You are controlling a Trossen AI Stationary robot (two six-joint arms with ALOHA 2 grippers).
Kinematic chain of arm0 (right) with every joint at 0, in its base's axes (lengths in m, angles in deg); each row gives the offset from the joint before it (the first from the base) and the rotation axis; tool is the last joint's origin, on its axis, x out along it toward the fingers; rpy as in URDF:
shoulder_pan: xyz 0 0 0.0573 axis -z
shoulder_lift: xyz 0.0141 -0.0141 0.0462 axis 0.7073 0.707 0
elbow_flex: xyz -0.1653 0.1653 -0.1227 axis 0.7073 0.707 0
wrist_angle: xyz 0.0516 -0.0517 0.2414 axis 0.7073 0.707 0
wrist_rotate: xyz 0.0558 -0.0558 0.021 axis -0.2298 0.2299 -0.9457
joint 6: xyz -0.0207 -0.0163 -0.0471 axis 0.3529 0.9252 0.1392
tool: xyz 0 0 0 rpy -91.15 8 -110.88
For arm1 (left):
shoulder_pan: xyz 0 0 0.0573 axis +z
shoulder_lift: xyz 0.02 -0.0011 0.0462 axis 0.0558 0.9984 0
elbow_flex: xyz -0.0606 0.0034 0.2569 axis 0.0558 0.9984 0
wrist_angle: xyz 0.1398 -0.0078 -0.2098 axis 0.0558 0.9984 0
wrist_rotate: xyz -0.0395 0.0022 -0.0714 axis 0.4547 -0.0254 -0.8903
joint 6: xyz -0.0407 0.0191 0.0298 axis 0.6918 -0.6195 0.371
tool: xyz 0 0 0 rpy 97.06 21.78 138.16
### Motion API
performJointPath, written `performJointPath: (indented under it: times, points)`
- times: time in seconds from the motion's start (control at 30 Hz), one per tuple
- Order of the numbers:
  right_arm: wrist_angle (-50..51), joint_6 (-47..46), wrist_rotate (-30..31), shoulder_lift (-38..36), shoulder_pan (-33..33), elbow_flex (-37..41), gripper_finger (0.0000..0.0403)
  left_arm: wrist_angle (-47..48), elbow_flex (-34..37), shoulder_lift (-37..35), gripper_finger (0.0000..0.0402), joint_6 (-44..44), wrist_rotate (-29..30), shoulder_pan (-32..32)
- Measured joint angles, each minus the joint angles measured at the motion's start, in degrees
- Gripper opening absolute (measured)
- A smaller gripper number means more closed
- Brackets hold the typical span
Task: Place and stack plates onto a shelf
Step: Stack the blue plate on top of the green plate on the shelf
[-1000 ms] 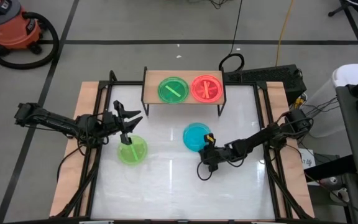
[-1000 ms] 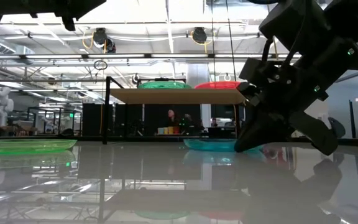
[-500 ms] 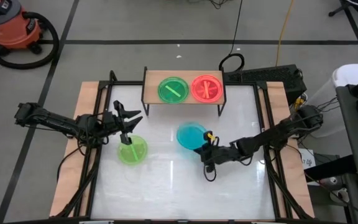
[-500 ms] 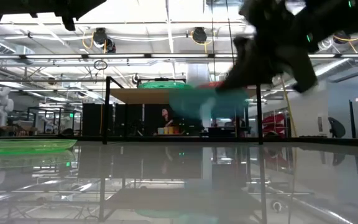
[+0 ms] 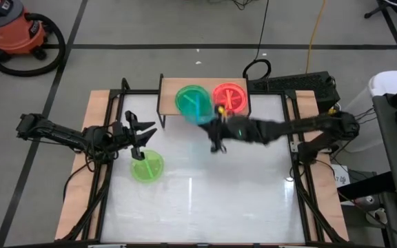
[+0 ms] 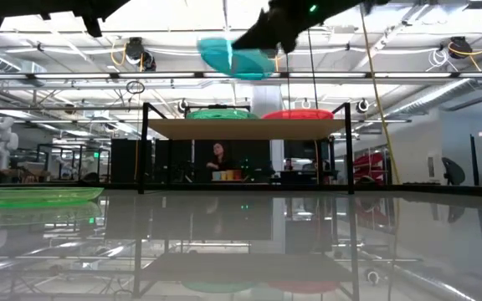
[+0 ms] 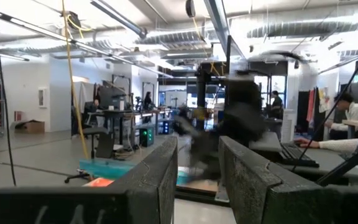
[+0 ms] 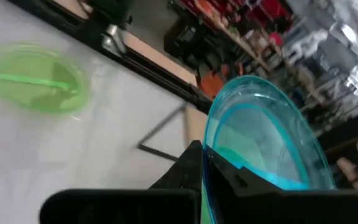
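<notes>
A blue plate (image 5: pixel 197 110) is in my right gripper (image 5: pixel 212 122), in the air over the shelf (image 5: pixel 167 88) and the green plate (image 5: pixel 188 96) lying on it. The low view shows the blue plate (image 6: pixel 237 58) tilted, well above the shelf top (image 6: pixel 245 129). A red-pink plate (image 5: pixel 229 96) lies on the shelf beside the green one. Another green plate (image 5: pixel 147 167) lies flat on the table. My left gripper (image 5: pixel 143 138) hovers open just beyond that plate's far edge, touching nothing. My right gripper pinches the blue plate at its rim (image 8: pixel 211 163), with one finger (image 8: pixel 188 168) on the outer side and one finger (image 8: pixel 244 182) inside the bowl. The plate is lifted clear of everything and tilted, reaching out past the fingertips toward the table's left.
The shelf stands at the table's far edge on thin black legs (image 6: pixel 145 150). Black frame rails (image 5: pixel 102 186) run along the table's left and right sides. The white tabletop (image 5: pixel 205 193) lies bare in the middle and near part. People show in the room behind.
My right gripper has risen from the table and swung toward the far edge and left, toward the shelf, carrying the blue plate. The plate, which lay on the table right of centre, is lifted clear and now hangs tilted above the shelf.
</notes>
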Motion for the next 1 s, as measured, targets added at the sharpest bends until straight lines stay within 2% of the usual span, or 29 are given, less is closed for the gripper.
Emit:
performJointPath:
  times: [0.13, 0.27, 0.43, 0.73, 0.87, 1.0]
  points:
    - [0.86, -2.67, -6.51, 1.98, 7.66, -2.21, 0.0000, 0.10, 0.00, 0.00, 0.0124, -0.80, -0.01, 0.00]
    - [0.61, -4.53, -11.30, 4.40, 11.62, -2.69, 0.0000, 0.06, 0.00, 0.00, 0.0124, -1.72, 0.00, 0.00]
    - [-1.19, -5.54, -13.95, 7.14, 12.66, -2.69, 0.0000, -0.07, 0.00, 0.00, 0.0124, -2.04, 0.00, 0.06]
    - [-4.20, -5.29, -13.95, 11.07, 13.10, -2.69, 0.0002, 0.15, 0.00, 0.00, 0.0124, -1.87, 0.00, 0.07]
    - [-5.65, -4.80, -14.16, 11.09, 12.91, -2.69, 0.0028, 0.19, 0.00, 0.00, 0.0124, -2.18, 0.02, 0.07]
    - [-5.63, -4.91, -14.14, 10.88, 12.45, -2.69, 0.0075, 0.35, 0.00, 0.28, 0.0124, -2.33, 0.00, 0.07]
